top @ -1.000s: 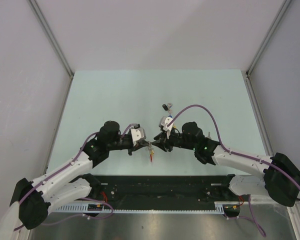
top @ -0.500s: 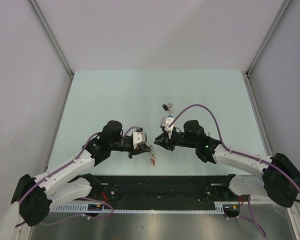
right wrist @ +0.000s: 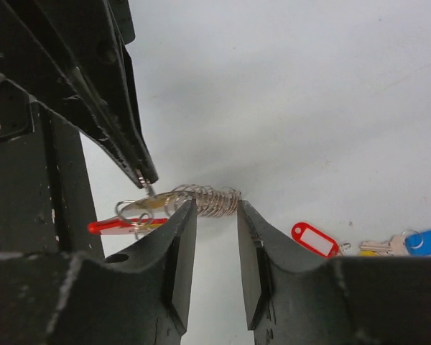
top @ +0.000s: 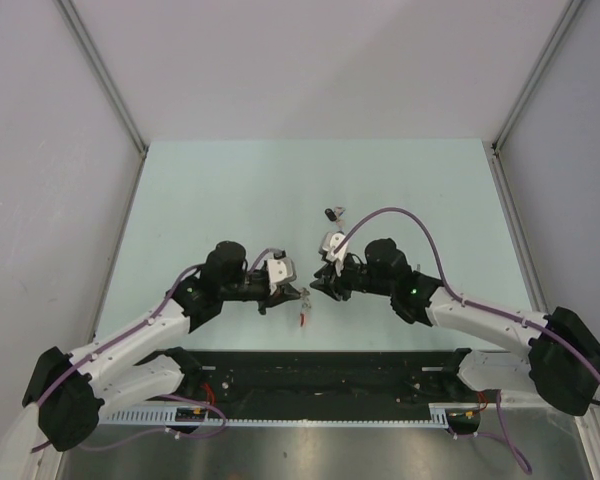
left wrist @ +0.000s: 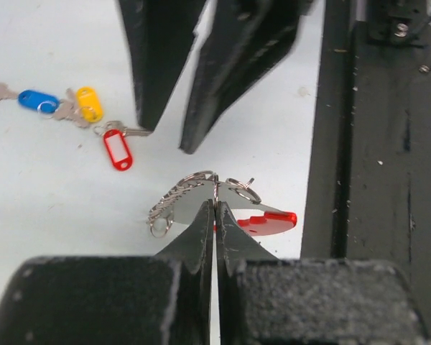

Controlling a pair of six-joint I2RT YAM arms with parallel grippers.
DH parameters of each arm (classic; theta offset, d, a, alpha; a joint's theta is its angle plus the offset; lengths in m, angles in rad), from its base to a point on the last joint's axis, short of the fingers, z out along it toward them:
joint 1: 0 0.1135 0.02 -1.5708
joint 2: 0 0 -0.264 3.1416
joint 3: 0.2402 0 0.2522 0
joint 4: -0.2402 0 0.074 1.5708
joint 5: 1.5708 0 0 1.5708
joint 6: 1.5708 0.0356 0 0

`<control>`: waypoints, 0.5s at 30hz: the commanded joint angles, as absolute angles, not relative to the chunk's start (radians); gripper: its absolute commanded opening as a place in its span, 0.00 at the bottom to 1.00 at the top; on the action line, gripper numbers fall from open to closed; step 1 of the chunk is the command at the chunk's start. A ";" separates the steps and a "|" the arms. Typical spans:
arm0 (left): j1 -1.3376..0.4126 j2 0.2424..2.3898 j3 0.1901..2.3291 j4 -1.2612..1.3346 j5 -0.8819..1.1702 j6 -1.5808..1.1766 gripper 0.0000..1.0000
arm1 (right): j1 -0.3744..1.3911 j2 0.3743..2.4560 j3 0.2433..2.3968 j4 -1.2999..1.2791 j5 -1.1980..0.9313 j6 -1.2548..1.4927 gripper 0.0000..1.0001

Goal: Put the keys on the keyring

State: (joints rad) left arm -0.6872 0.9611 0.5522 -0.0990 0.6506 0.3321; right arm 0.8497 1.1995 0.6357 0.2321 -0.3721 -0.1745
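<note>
Now, keyring: held near the middle of the near desk edge, between the two claws; its red curved band points toward the black rail at that edge, and its silvery loops and coil fan out from the other end.
Left claw: fully closed, pinching one thin metal loop of the keyring between its fingertips.
Right claw: jaws partly apart, with nothing caught between them; seen from its own wrist the keyring's coil lies across the gap just past the fingertips, while the left wrist view shows those tips a little short of the keyring. Whether they touch it cannot be told.
Red-tagged key: flat on the desk, beyond the keyring, just past the right claw's fingertips, not on the keyring.
Yellow-tagged key: farther from the keyring than the red one, lying loose on the desk.
Blue-tagged key: farthest of the three from the keyring, beside the yellow one.
Overhead view: both claws meet at the keyring, left claw on one side, right claw on the other.
</note>
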 commanded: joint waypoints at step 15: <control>-0.692 0.870 0.566 -0.005 0.483 0.066 0.00 | 1.083 1.175 0.603 0.500 0.121 -0.044 0.40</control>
